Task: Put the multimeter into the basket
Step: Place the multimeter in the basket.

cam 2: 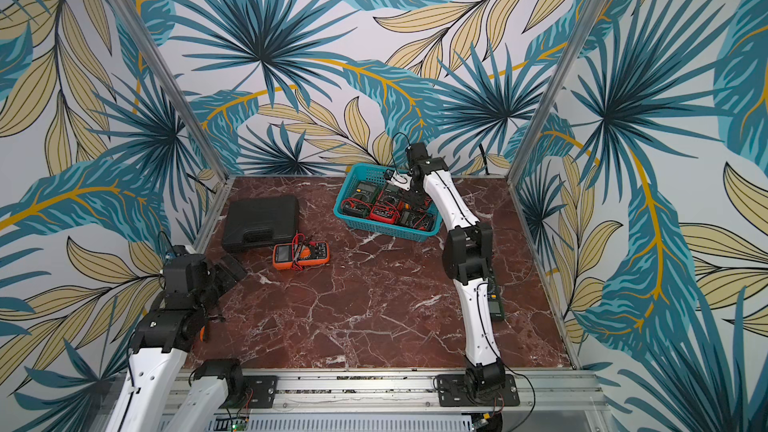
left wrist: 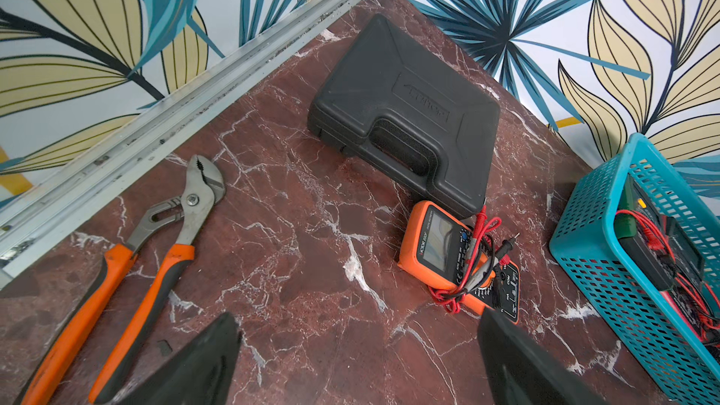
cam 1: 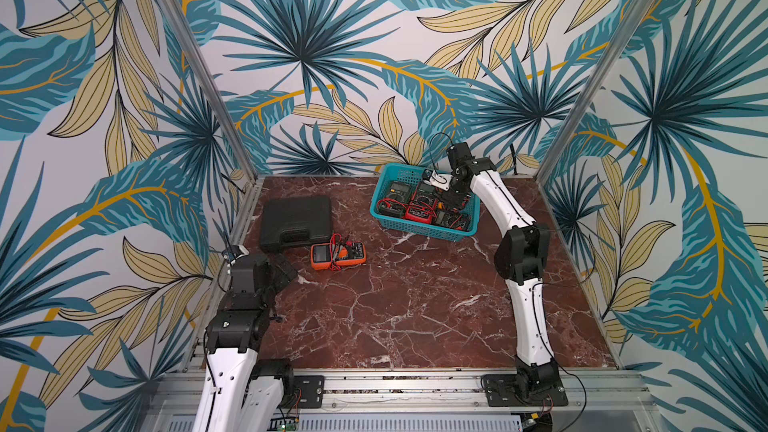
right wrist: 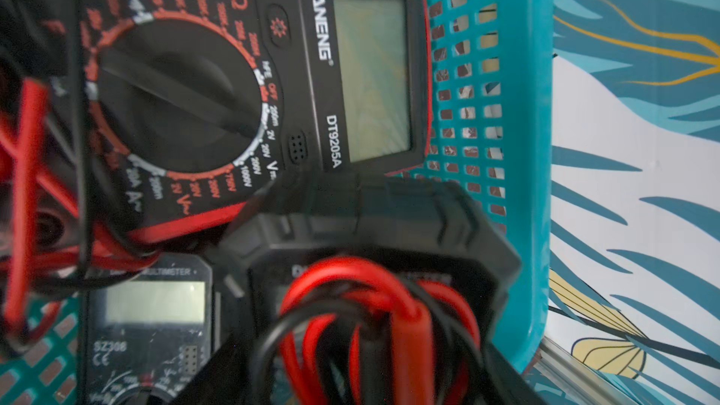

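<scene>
The teal basket stands at the back of the marble table with several multimeters inside. My right gripper reaches down into it. In the right wrist view that gripper is shut on a black multimeter wrapped in red and black leads, low inside the basket beside its wall. An orange multimeter lies on the table by the black case. My left gripper hovers open at the left, short of the orange multimeter.
A flat black case lies at the back left. Orange-handled pliers rest near the left rail. A red multimeter fills the basket's middle. A dark green meter lies on the table behind my right arm.
</scene>
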`<act>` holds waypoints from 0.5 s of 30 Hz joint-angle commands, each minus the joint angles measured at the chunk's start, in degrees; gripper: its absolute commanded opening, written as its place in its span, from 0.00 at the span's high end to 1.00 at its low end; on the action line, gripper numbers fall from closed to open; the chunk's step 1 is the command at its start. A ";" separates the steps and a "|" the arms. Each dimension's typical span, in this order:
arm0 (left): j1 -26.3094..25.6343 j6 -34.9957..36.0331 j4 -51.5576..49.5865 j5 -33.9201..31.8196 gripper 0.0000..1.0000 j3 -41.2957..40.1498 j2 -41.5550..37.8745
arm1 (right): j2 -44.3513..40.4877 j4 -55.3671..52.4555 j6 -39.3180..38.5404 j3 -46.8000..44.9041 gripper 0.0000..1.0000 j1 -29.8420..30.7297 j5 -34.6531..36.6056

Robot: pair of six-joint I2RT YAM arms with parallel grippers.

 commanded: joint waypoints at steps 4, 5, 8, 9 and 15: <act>0.38 0.16 -0.49 -0.34 0.00 0.91 -0.39 | 1.68 1.38 -0.41 0.94 0.82 -1.13 -0.56; 0.38 0.17 -0.47 -0.41 0.00 0.86 -0.39 | 1.77 1.42 -0.43 0.93 0.81 -1.32 -0.53; 0.37 0.04 -0.66 -0.76 0.00 0.76 -0.48 | 1.95 1.60 -0.82 0.75 0.81 -1.74 -0.46; 0.38 0.07 -0.67 -0.86 0.00 0.76 -0.52 | 1.95 1.74 -0.80 0.67 0.81 -1.85 -0.48; 0.38 0.34 -0.74 -1.30 0.00 1.04 -0.39 | 2.45 2.79 -1.15 -0.42 0.80 -2.29 -0.31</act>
